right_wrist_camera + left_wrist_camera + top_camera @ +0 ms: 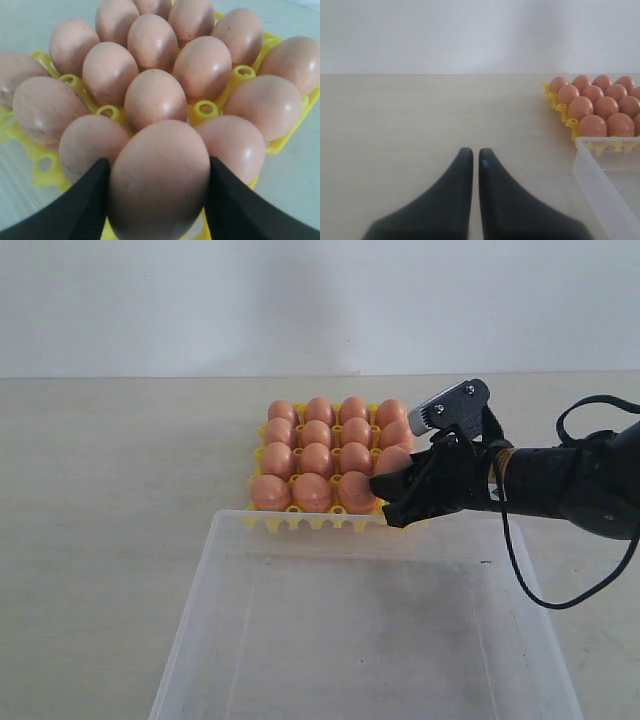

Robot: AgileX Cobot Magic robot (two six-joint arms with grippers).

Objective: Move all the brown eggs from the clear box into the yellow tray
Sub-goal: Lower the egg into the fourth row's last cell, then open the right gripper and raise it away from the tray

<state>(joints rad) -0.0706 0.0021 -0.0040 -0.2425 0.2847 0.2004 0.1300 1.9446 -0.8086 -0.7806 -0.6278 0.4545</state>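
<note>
The yellow tray (300,523) stands just behind the clear box (200,610) and holds several brown eggs (316,460) in rows. My right gripper (390,490) sits at the tray's front right corner, shut on one brown egg (159,180), with a black finger (85,200) pressed to each side of it. Whether this egg rests in its cup or hangs just above it, I cannot tell. No egg shows inside the clear box. My left gripper (475,152) hovers over bare table to the left of the tray (560,107) and box (600,185), shut on nothing.
The beige table (110,490) stretches wide to the left of tray and box. A white wall (300,300) closes the back. A black cable (520,570) loops down from the right arm over the box's right rim.
</note>
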